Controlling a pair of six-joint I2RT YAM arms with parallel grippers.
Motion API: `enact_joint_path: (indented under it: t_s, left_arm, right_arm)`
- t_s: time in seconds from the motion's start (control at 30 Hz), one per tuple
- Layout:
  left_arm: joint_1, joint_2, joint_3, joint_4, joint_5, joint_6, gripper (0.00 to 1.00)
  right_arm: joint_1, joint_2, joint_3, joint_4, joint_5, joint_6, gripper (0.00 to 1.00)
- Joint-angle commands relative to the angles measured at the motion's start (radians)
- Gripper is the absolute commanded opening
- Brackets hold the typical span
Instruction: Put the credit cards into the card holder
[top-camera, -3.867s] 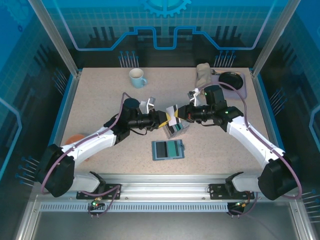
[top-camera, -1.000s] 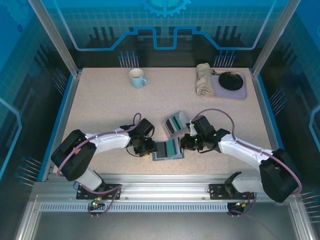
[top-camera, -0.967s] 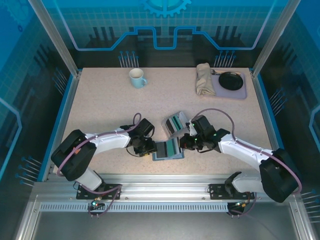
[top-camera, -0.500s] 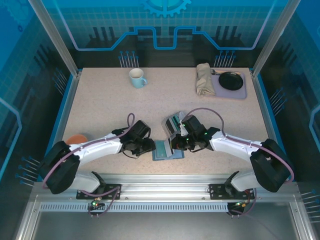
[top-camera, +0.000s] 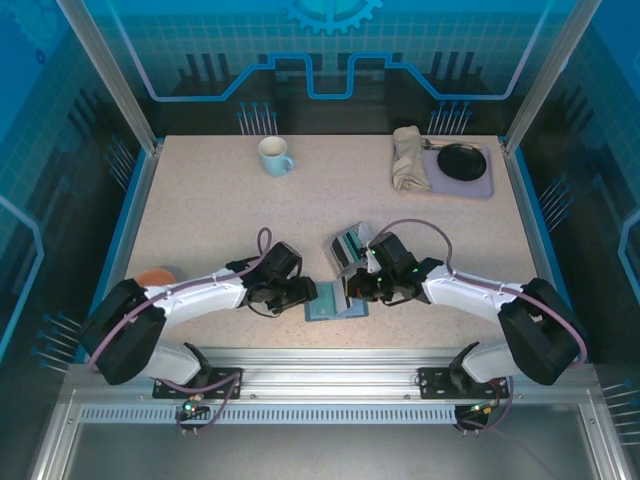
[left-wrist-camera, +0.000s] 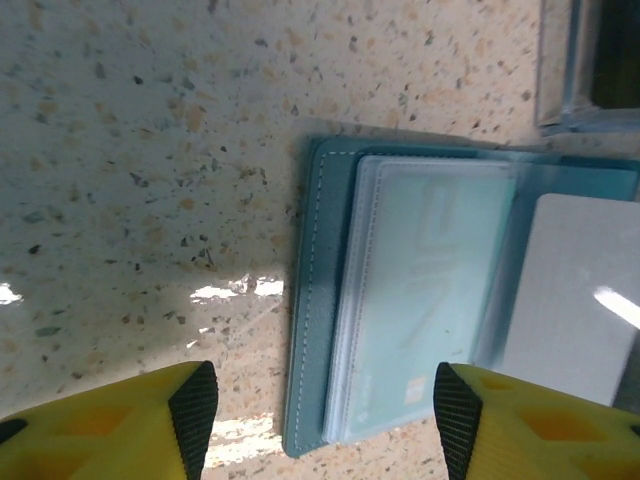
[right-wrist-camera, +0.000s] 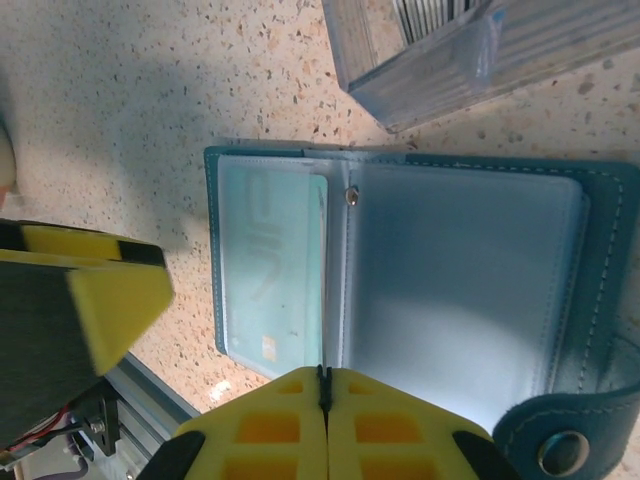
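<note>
Left end effector (left-wrist-camera: 325, 405) apart, right end effector (right-wrist-camera: 323, 385) together; one card holder (right-wrist-camera: 598, 250), two cards (right-wrist-camera: 270, 260).

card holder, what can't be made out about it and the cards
Card holder, top view: right part hidden under the right gripper.
Pale green card, left wrist view: print too faint.
Held card beside it: cut by right edge.
Card rack, right wrist view: cut by top edge.

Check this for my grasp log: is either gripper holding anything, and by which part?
The right gripper holds a card by its edge, between its fingertips; the left holds nothing. On the left gripper the jaws stand open by the card holder; on the right gripper they are shut on the card above it.
</note>
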Motion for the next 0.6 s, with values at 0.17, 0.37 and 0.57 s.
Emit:
enact_joint_path:
  t_s: [0.17, 0.37, 0.57]
  left_arm:
    - [-0.003, 0.079, 0.028, 0.060, 0.062, 0.020, 0.58]
    - [-0.003, 0.117, 0.025, 0.066, 0.063, 0.020, 0.51]
    - [-0.004, 0.140, 0.018, 0.071, 0.064, 0.019, 0.44]
  right_arm:
    - [-0.012, 0.040, -0.044, 0.114, -0.033, 0.043, 0.06]
    - [-0.011, 0.079, -0.082, 0.190, -0.051, 0.072, 0.06]
    - [-0.005, 0.120, -0.102, 0.242, -0.056, 0.096, 0.05]
